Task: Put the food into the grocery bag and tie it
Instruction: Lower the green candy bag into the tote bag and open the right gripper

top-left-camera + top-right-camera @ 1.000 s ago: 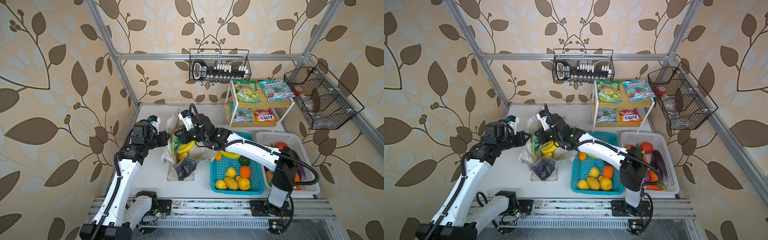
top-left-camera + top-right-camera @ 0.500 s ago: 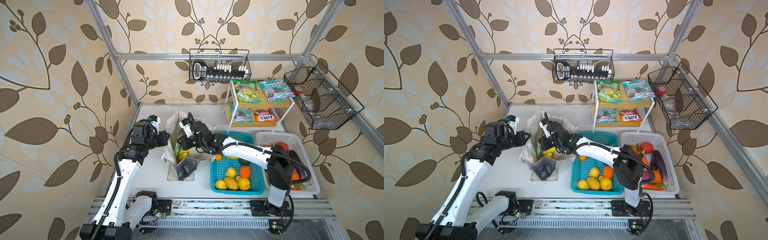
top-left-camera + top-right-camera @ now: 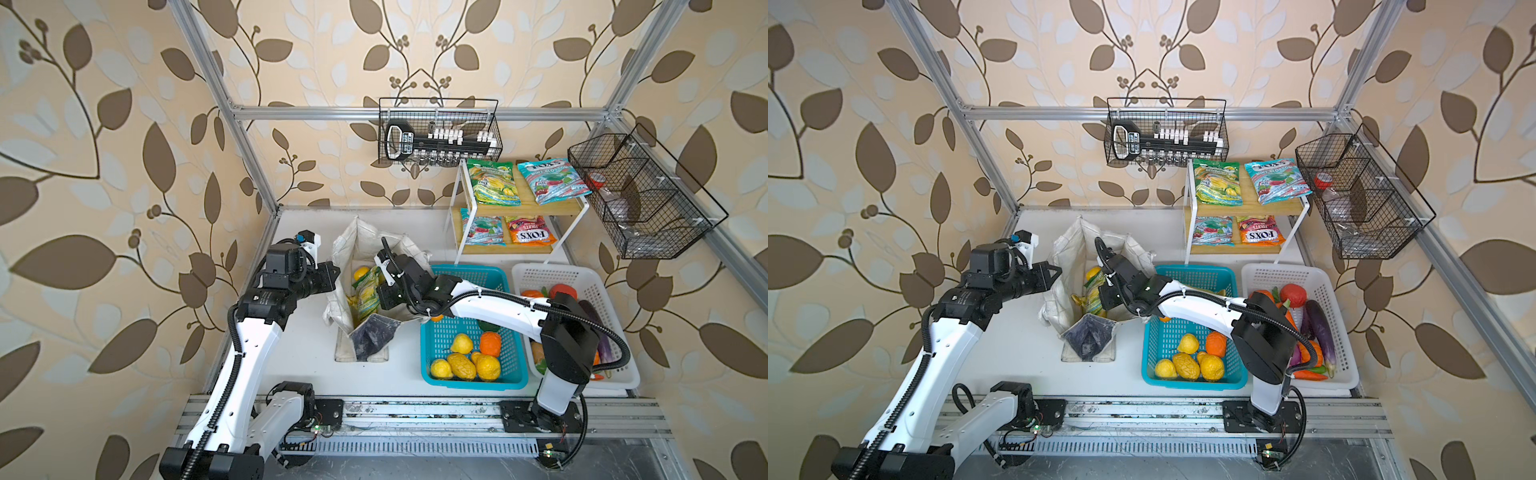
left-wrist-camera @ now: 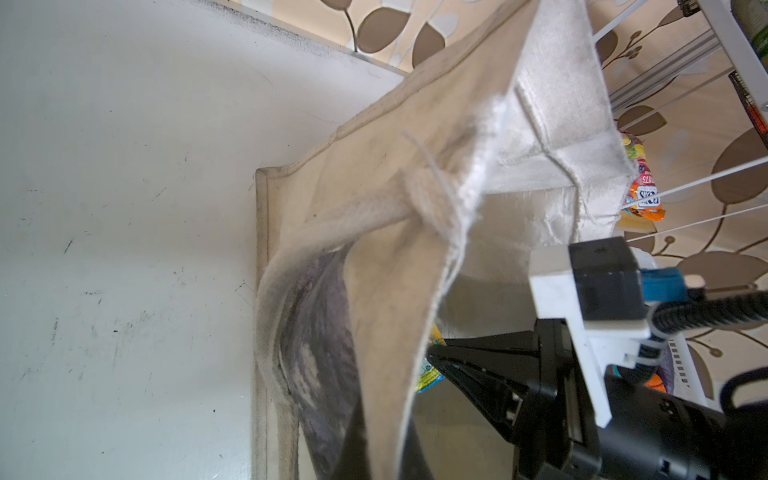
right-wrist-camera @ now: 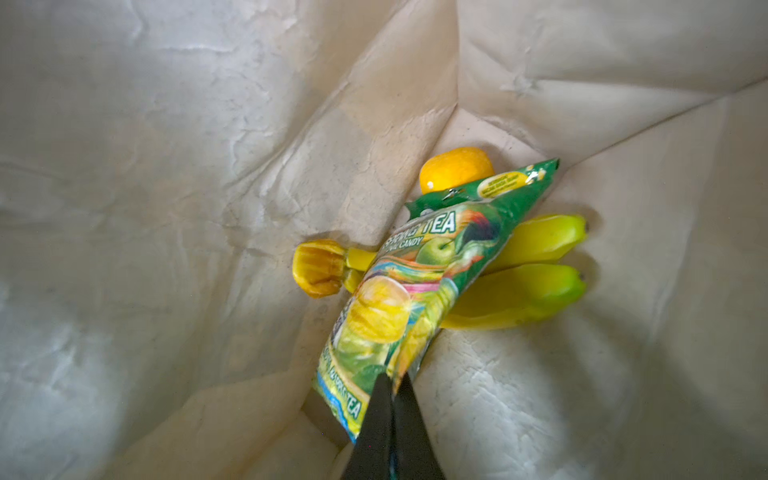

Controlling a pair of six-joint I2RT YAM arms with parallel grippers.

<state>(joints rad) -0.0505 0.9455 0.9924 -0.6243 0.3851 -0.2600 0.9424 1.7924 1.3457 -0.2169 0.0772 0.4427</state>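
The off-white grocery bag [image 3: 361, 237] [image 3: 1075, 241] stands open at the table's middle. My left gripper [image 3: 334, 274] [image 3: 1057, 272] [image 4: 384, 449] is shut on its left wall, pinching the canvas [image 4: 395, 270] near a handle. My right gripper [image 3: 380, 297] [image 3: 1106, 297] [image 5: 392, 382] reaches down inside the bag, shut on the lower corner of a green and yellow snack packet [image 5: 415, 291] [image 3: 368, 291]. Under the packet, on the bag's floor, lie a yellow banana bunch [image 5: 532, 266] and a round orange [image 5: 455, 168]. A carrot is in the white basket.
Right of the bag stands a blue basket [image 3: 498, 274] with lemons and an orange. Beside that is a white basket [image 3: 540, 270] of vegetables. A small shelf [image 3: 457, 232] at the back right carries several more packets. Two wire baskets [image 3: 440, 133] hang on the walls.
My right gripper has gone down and a little rightward in the bag, taking the packet with it. The left gripper has kept its hold on the bag wall without moving.
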